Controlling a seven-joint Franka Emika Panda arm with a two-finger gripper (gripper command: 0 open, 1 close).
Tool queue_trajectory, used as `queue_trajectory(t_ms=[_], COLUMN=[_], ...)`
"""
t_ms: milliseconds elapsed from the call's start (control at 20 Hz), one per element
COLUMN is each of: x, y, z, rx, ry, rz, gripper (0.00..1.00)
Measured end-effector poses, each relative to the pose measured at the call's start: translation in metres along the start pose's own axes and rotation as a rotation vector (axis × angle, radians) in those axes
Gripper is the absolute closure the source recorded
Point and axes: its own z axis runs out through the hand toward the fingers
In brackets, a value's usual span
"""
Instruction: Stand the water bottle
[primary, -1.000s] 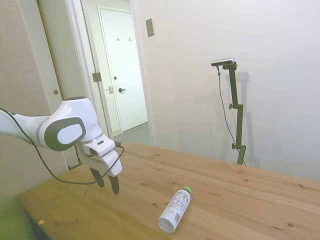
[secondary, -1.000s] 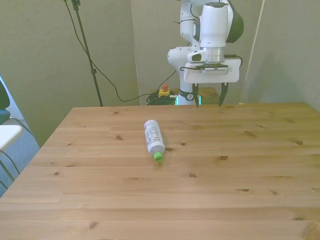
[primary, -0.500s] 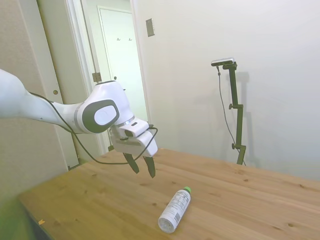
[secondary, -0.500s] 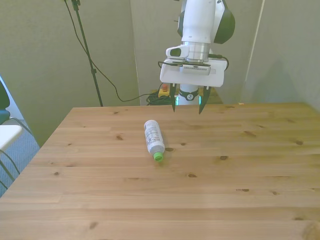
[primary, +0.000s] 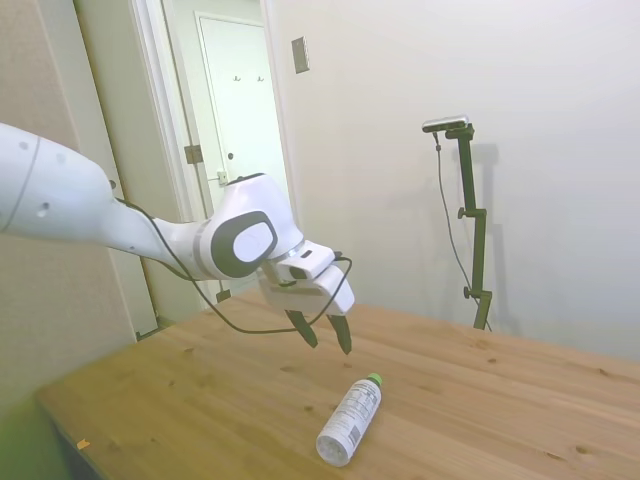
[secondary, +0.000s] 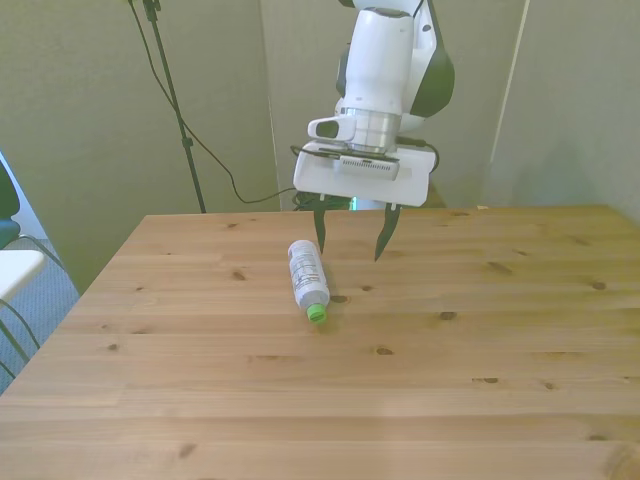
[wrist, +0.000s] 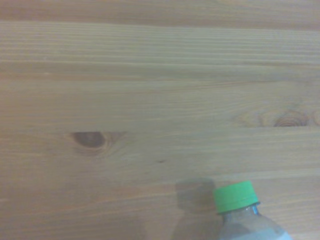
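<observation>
Presently I see the table (secondary: 480, 400) as a broad top of light wooden planks with dark knots scattered across it; the wrist view shows the grain (wrist: 150, 100) running in long parallel bands, with one dark knot (wrist: 89, 139) near the bottle's cap. The water bottle (secondary: 308, 277) lies on its side on the boards, its white printed label round the body and its green cap (secondary: 316, 313) pointing toward the front camera; in the side view the same bottle (primary: 350, 420) rests flat, cap (primary: 374, 379) toward the far wall. The gripper (secondary: 351, 233) hangs in the air above the table, just beside the bottle on the front view's right, touching nothing. I note its two dark fingers (primary: 343, 335) spread apart, with nothing between them. Regarding the room, the side view shows a plain pale wall (primary: 520, 80), a small plate (primary: 300, 54) mounted high on it, and an open doorway giving onto a white door (primary: 245, 150) beyond. In the front view a cable (secondary: 215, 165) hangs before the olive-grey wall (secondary: 80, 120).
</observation>
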Motion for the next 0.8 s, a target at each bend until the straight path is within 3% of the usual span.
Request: queue_trajectory(t_ms=[800], x=[0.029], y=[0.022], z=[0.055], rx=[0.010], ry=[0.020], rz=[0.092], gripper=[0.00])
